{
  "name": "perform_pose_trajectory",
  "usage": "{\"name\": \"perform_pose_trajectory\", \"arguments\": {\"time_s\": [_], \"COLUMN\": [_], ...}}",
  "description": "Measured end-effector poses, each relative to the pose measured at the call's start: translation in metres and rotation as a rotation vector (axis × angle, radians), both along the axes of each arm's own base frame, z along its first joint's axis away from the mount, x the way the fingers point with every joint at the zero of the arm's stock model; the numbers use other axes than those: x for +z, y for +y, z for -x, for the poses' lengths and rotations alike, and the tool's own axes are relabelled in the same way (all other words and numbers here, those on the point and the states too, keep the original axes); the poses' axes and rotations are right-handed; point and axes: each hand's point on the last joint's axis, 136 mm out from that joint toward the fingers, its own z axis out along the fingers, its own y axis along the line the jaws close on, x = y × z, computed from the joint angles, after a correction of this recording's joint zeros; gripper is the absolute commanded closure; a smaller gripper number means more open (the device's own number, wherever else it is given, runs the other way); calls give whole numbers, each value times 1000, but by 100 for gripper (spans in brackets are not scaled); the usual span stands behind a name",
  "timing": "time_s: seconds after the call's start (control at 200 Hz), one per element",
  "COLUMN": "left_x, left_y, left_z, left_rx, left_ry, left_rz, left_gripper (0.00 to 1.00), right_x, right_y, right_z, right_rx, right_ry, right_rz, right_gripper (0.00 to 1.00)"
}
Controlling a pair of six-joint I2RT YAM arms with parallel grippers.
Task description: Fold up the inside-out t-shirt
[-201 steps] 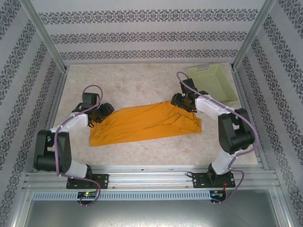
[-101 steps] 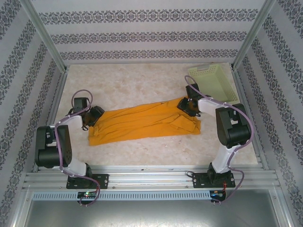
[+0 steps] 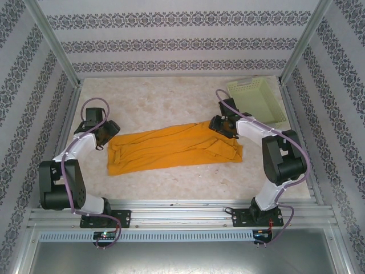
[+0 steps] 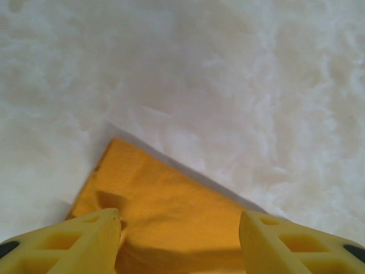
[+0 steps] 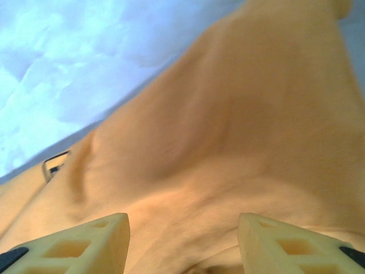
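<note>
K: basket status?
Me: Pale green basket [image 3: 259,101] sits at the far right corner of the surface [image 3: 171,97], solid floor showing. The t-shirt [image 3: 171,147] lies outside it, bunched in a long strip mid-surface.
K: tools?
Me: My left tool [image 4: 179,222] is spread, straddling the shirt's left corner. My right tool [image 5: 182,220] is spread too, over the right end, near the basket.
K: room?
Me: Open surface on the far side, a narrower band on the near side. Both shirt ends sit apart from the side walls [image 3: 34,114].

Marbled table [image 3: 171,100] with orange t-shirt [image 3: 171,149], basket [image 3: 254,90]
</note>
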Motion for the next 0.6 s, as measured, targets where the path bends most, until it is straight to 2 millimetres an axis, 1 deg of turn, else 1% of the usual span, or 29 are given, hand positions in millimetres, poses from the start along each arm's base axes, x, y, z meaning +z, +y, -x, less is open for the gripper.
{"name": "perform_pose_trajectory", "arguments": {"time_s": [0.095, 0.16, 0.22, 0.38, 0.45, 0.6], "left_x": [-14, -22, -28, -44, -47, -47], "left_y": [1, 1, 1, -4, -6, -7], "left_z": [7, 10, 12, 14, 15, 15], "left_rx": [1, -1, -2, -21, -27, -33], "left_ry": [58, 89, 110, 155, 163, 163], "left_rz": [-3, -3, -1, 21, 30, 37], "left_gripper": [48, 50, 54, 69, 74, 91], "right_x": [2, 1, 0, -5, -12, -25], "right_y": [7, 6, 3, -5, -9, -20], "right_z": [1, 2, 3, 3, 4, 5], "right_rx": [24, 21, 15, -9, -23, -60], "right_ry": [-4, 0, 4, 28, 49, 91], "right_rz": [5, 10, 20, 37, 40, 49], "right_gripper": [46, 46, 45, 45, 45, 44]}}
